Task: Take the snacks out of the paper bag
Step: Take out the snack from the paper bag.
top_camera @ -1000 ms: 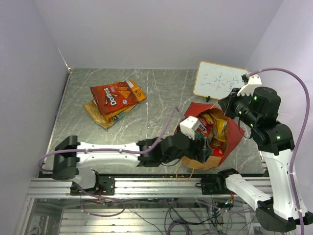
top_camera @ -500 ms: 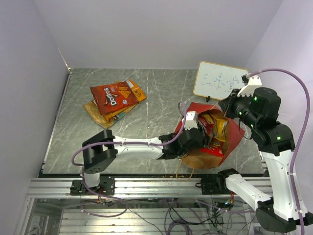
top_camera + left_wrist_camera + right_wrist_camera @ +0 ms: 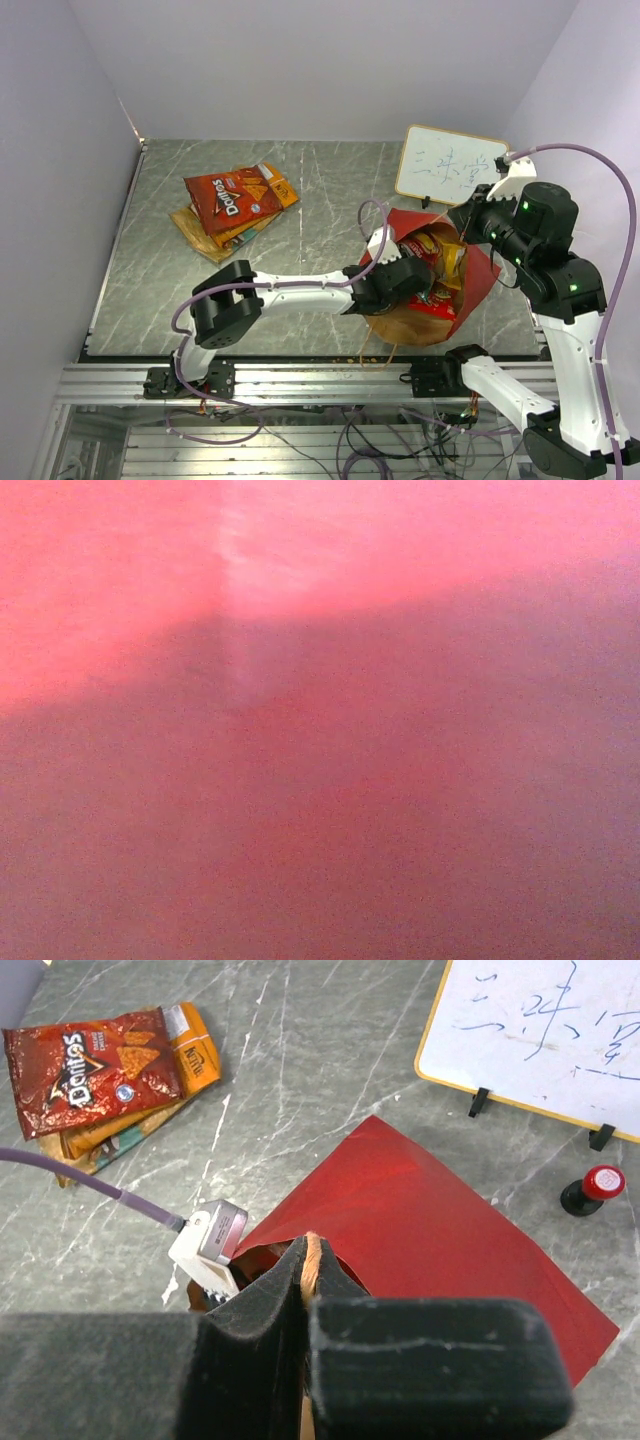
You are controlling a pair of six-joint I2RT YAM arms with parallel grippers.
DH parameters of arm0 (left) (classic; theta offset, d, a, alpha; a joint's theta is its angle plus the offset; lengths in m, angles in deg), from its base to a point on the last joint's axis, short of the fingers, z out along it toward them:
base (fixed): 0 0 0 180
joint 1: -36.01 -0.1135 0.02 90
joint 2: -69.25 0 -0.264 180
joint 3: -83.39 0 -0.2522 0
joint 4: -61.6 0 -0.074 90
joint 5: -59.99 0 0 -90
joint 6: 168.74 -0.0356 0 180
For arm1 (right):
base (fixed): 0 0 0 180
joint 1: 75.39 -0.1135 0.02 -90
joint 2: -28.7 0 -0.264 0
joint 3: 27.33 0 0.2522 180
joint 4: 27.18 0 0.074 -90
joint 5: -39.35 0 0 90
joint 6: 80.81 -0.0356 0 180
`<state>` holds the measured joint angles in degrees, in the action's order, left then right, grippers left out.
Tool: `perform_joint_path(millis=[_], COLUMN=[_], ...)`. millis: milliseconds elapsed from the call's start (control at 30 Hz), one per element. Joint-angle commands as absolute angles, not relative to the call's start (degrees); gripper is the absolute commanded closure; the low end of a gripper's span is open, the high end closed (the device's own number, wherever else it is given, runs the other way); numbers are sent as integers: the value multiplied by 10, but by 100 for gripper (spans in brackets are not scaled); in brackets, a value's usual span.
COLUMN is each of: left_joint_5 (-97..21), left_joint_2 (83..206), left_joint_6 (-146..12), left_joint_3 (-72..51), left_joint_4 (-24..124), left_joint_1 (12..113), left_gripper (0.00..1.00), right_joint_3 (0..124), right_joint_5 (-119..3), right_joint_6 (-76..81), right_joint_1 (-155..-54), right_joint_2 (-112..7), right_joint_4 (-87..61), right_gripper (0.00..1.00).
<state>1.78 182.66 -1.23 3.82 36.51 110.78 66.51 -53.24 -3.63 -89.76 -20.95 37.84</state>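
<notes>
The right tool had its foam pads pressed together on a thin orange-tan strip at the mouth of the paper bag. Whether that strip was cord or rim could not be told. Just left of it, the left tool was sunk in the bag's mouth. Its fingers were hidden among the packets, so whether they were spread or closed could not be told, and its own camera gave only a red-pink blur.

The bag lay on the surface with its mouth turned up and toward the left tool. Its red panel ran from the right tool away to the far right, and its long axis seemed to follow that line. The brown inside faced up. Snacks in yellow and red showed in the mouth, partly covered.

Far to the left of both tools, a Doritos bag lay flat with its long axis crosswise. It rested on an orange packet and a tan pack, both mostly hidden. Beyond the right tool stood a writing board, cut off by the frame.
</notes>
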Motion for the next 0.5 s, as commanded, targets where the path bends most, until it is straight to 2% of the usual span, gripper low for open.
perform_joint_path(millis=[0, 467], left_joint_5=[37, 37], left_joint_2=[1839, 1875], left_joint_6=[48, 17], left_joint_3=[46, 123], left_joint_4=[315, 301], left_joint_1=[1093, 1077], left_gripper=[49, 50], right_joint_3=[675, 686], right_joint_5=[-537, -536], right_joint_6=[-24, -17], right_joint_1=[-899, -899], right_joint_2=[-201, -197], right_joint_4=[350, 357], right_gripper=[100, 100])
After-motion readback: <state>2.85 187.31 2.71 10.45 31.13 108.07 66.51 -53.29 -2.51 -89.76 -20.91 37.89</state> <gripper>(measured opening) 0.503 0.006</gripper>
